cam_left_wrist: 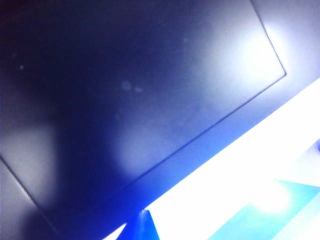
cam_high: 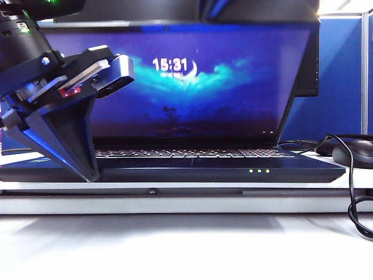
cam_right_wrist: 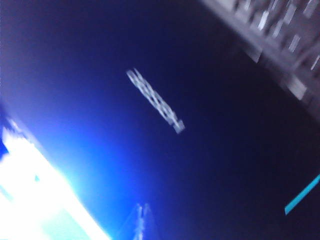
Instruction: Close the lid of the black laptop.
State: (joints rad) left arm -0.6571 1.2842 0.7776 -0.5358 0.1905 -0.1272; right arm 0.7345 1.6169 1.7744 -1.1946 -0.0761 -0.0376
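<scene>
Item: black laptop [cam_high: 221,166], lid [cam_high: 198,81] tilted forward, not closed. You have left gripper [cam_high: 87,169] pressed together at its front-left corner; right gripper above the screen, closed and empty.

Left gripper [cam_left_wrist: 135,227] plainly in view, its dark fingers showing close together, just above the black laptop [cam_left_wrist: 140,100]'s dark palm rest and outlined touchpad [cam_left_wrist: 150,75].

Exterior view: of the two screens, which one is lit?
The lid, showing blue wallpaper and 15:31; the monitor behind it is dark. The left hand hangs at the front left of the laptop; the right hand appears partly at the top edge, above the laptop screen.
</scene>
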